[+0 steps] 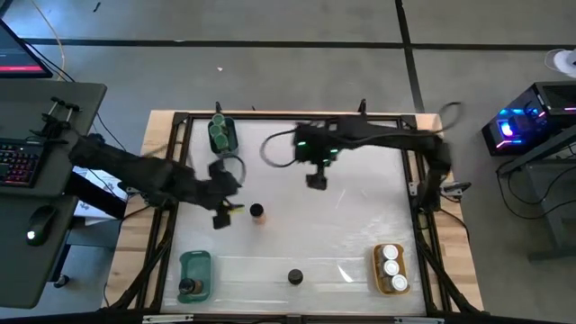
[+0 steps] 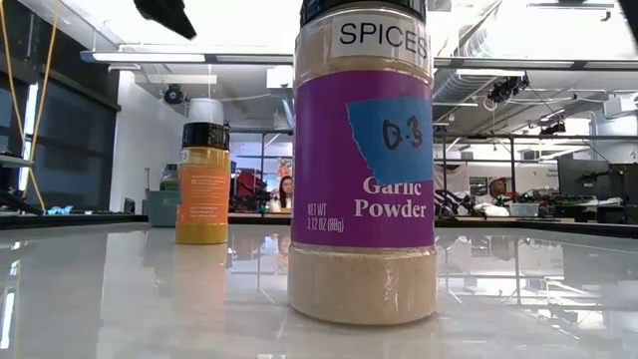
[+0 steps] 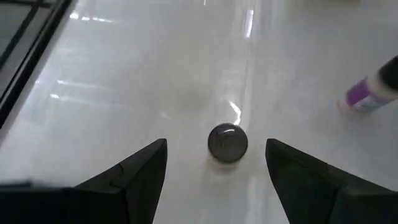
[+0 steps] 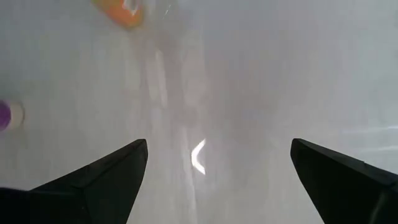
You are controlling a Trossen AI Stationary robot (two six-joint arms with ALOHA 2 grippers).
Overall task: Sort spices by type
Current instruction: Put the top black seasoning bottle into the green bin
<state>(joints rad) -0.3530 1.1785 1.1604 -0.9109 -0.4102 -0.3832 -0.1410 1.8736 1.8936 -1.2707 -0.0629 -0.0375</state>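
Observation:
My left gripper [image 1: 228, 211] [image 3: 216, 142] is open, just left of a dark-lidded jar of orange spice [image 1: 257, 213] [image 3: 227, 143] [image 2: 202, 184] that stands upright on the table. In the left wrist view its lid shows between the two fingers, untouched. A second dark-lidded jar, garlic powder with a purple label [image 1: 294, 276] [image 2: 364, 160] [image 3: 372, 94], stands near the near edge. My right gripper [image 1: 317, 178] [image 4: 219, 144] is open over bare table at mid-far. Green-lidded jars [image 1: 220, 132] sit in a far-left tray, white-lidded jars [image 1: 391, 264] in the orange tray, and one dark-lidded jar [image 1: 187, 286] in the teal tray.
The teal tray [image 1: 200, 265] lies at the near left and the orange tray [image 1: 377, 266] at the near right. A green tray [image 1: 230, 137] lies at the far left. A dark frame [image 1: 270, 117] runs around the white table. Bare surface lies between the two loose jars and the orange tray.

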